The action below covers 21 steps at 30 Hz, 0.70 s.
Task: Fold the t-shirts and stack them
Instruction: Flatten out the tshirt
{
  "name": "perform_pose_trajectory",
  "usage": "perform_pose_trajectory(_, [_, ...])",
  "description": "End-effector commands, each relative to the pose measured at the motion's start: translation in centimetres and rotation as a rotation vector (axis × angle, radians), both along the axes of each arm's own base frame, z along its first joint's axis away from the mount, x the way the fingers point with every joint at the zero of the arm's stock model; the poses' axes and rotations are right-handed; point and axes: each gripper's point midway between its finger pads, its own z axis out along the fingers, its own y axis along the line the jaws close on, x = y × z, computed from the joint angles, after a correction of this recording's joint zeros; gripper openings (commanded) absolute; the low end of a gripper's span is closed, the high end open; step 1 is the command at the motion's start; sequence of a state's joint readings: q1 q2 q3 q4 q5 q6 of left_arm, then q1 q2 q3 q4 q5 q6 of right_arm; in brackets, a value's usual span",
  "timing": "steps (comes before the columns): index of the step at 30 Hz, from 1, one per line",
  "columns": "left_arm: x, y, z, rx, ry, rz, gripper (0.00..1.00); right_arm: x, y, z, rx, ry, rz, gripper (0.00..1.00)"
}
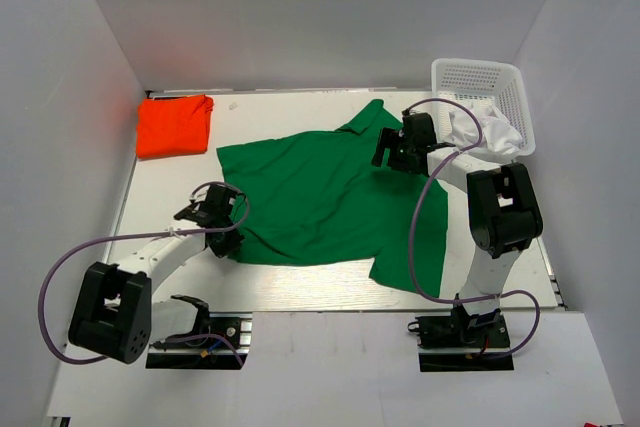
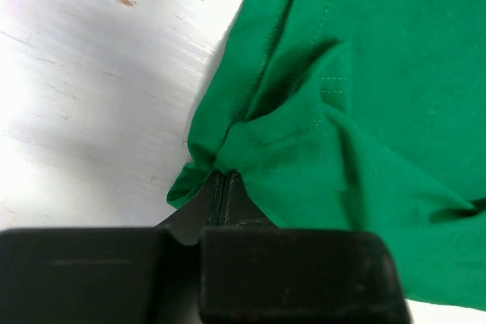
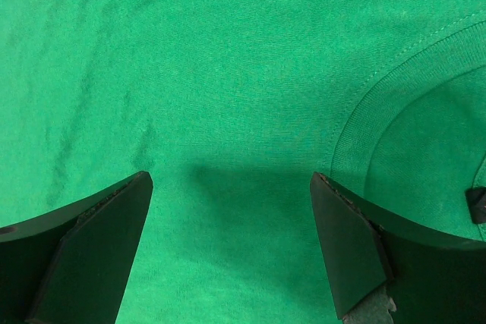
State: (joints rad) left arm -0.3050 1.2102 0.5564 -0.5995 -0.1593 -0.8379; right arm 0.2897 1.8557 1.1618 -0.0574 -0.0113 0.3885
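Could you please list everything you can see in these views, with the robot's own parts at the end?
green t-shirt: one, bright green, spread open across the middle of the table, collar toward the far right
orange-red t-shirt: one, bright orange-red, folded, at the far left corner
mesh basket: one, white plastic, at the far right corner
white cloth: one bundle, white, inside the basket
table: one, white, under everything
left gripper: one, black, shut on the near left edge of the green t-shirt
right gripper: one, black, open over the green t-shirt beside its neckline
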Motion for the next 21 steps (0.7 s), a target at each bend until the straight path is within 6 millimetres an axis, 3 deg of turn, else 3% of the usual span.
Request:
perform_pose_trajectory(1, [-0.3, 0.2, -0.1, 0.022, 0.022, -0.003, 0.0, 0.2, 0.2, 0.9, 0.015, -0.021, 0.013, 0.9])
perform_pose_trajectory(7, [0.9, 0.1, 3.4, 0.003, -0.071, 0.002, 0.0, 0.2, 0.0, 0.9, 0.014, -0.018, 0.01, 0.9])
perform_pose_trajectory(13, [-0.3, 0.0, 6.9, -0.032, -0.078, 0.041, 0.0, 0.2, -0.1, 0.6, 0.006, -0.009, 0.002, 0.9])
perform_pose_trajectory(16, [-1.7, -0.9, 7.6, -0.094, -0.031, 0.039, 0.0, 0.2, -0.4, 0.2, -0.011, 0.008, -0.008, 0.9])
perform_pose_trajectory(21, [-6.5, -1.1, 7.8, -0.134, 0.142, 0.043, 0.0, 0.3, -0.4, -0.1, -0.01, 0.031, -0.018, 0.9])
